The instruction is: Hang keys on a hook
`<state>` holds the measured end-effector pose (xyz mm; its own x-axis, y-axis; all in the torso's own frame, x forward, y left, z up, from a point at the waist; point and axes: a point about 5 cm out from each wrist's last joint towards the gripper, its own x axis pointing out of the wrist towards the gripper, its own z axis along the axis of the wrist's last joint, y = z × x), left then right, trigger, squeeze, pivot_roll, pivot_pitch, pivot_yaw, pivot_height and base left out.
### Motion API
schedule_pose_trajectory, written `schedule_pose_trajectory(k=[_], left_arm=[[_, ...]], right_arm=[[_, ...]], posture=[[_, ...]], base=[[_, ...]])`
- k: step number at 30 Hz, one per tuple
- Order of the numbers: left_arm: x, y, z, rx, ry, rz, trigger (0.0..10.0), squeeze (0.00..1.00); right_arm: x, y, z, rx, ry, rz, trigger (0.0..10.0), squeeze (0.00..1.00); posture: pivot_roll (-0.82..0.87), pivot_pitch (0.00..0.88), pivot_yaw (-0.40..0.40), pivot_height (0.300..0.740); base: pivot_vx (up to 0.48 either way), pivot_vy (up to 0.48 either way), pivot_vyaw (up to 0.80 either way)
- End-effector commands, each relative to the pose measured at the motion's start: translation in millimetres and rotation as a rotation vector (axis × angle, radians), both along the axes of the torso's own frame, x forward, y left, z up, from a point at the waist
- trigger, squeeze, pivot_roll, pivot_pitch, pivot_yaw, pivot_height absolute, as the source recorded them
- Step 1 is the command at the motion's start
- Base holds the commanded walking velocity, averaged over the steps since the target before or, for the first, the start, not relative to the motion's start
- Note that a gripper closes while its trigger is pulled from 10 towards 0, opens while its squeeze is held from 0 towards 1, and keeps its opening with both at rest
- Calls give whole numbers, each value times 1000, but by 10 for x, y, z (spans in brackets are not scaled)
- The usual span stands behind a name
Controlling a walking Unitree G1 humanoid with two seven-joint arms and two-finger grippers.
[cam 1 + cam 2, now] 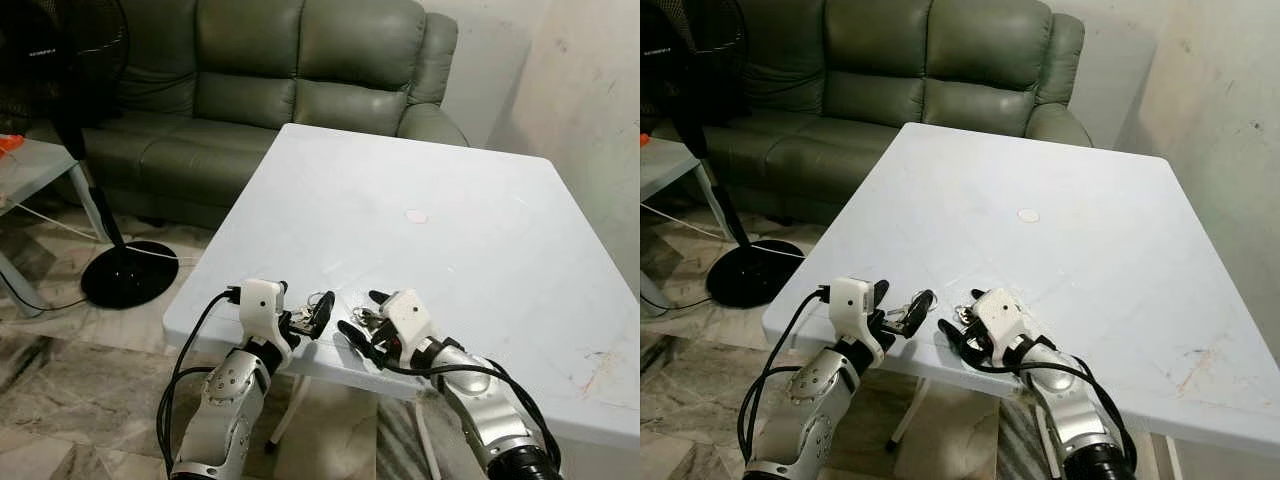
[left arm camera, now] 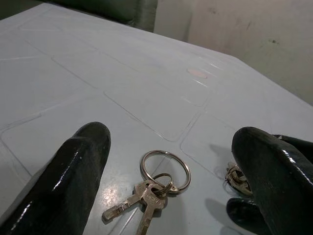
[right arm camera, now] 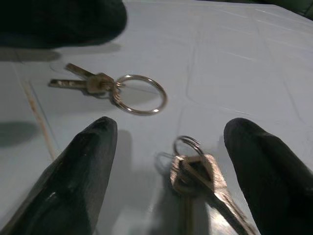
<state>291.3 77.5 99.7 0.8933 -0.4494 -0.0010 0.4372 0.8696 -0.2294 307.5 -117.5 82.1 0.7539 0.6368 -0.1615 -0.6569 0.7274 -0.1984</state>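
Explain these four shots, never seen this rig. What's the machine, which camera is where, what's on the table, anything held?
It is a humanoid robot with two silver arms, each ending in a gripper with two long black fingers. The two wide pictures come from a stereo camera on its head, looking down at a pale blue square plastic table in front of a grey-green leather sofa. The two close-ups come from cameras on the wrists, looking along the fingers.

Near the table's front edge lie two sets: a large steel ring with two keys between the open fingers of the left gripper, and a smaller key bunch between the open fingers of the right gripper. Nothing is held yet; both sets lie flat on the table.
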Motion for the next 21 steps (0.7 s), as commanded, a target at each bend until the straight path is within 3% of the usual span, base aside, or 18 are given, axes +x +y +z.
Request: schedule_pose_trajectory(k=[1, 3, 4, 6, 7, 10, 11, 13, 14, 15, 16, 17, 21], left_arm=[[-44, -89, 15, -30, 5, -6, 10000, 0], [-40, -90, 16, -29, 5, -4, 10000, 0], [-37, -92, 18, -30, 4, -4, 10000, 0], [-38, -90, 18, -30, 3, -3, 10000, 0], [-38, -92, 18, -30, 3, -2, 10000, 0], [-39, -94, 17, -31, 4, 0, 10000, 0], [-41, -100, 16, -32, 4, 0, 10000, 0], [-44, -103, 16, -33, 4, 1, 10000, 0], [-46, -107, 17, -35, 4, 1, 10000, 0], [-47, -109, 16, -35, 4, 2, 10000, 0], [-48, -110, 16, -35, 4, 3, 10000, 0], [-48, -111, 15, -36, 4, 4, 10000, 0], [-49, -111, 16, -36, 4, 6, 10000, 0]], right_arm=[[-2, 2, 2, -7, 4, -2, 1137, 0], [-4, 16, -1, -1, 10, 8, 745, 0], [0, 27, -2, -6, 9, 9, 2314, 0], [10, 39, -14, -23, 13, -2, 7843, 0], [12, 43, -15, -23, 13, -4, 8392, 0], [23, 57, -15, -26, 16, -11, 8549, 0], [35, 64, -16, -25, 20, -21, 9255, 0], [54, 66, -31, -30, 34, -39, 9216, 0], [68, 61, -33, -44, 32, -53, 6549, 0], [78, 56, -35, -51, 31, -64, 6118, 0], [85, 52, -34, -56, 27, -72, 588, 0], [93, 45, -26, -62, 16, -83, 0, 0], [113, 26, -21, -82, 5, -106, 0, 0]], posture=[[22, 53, -68, 740], [29, 46, -72, 740], [32, 45, -74, 740], [33, 43, -76, 740], [35, 40, -79, 740], [35, 40, -79, 740], [38, 36, -82, 740], [38, 36, -82, 740], [40, 35, -86, 740], [41, 34, -87, 740], [41, 34, -87, 740], [43, 33, -89, 740], [43, 33, -90, 740]], base=[[0, 0, 0], [0, 0, 0], [0, 0, 0], [0, 0, 0], [0, 0, 0], [0, 0, 0], [0, 0, 0], [0, 0, 0], [0, 0, 0], [0, 0, 0], [0, 0, 0], [0, 0, 0], [0, 0, 0]])
